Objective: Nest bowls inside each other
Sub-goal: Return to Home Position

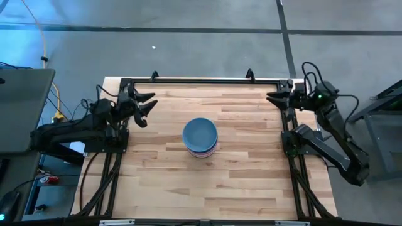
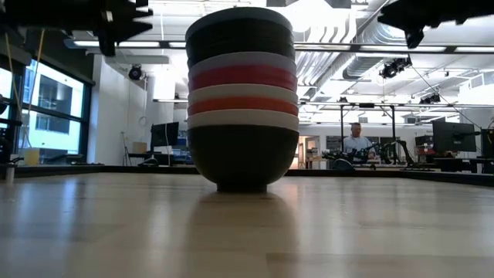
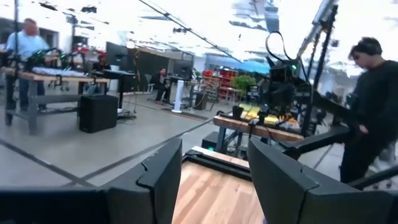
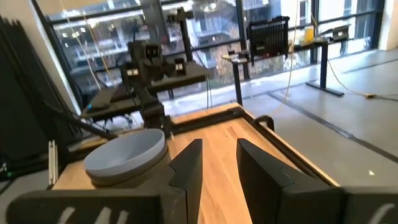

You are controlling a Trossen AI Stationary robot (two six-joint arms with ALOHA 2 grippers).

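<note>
The bowls stand nested in one stack at the middle of the table, a blue bowl on top. In the low view the stack shows black, white, red and magenta rims above a black bottom bowl, which rests on its foot on the wood. My left gripper hangs open over the table's far left corner, well left of the stack. My right gripper hangs open over the far right corner. Nothing lies between the fingers of either.
A black frame rail with two clamps runs along the table's far edge, and black struts run down both sides. Bare wood surrounds the stack. A person stands beyond the table's right side; others are in the room behind.
</note>
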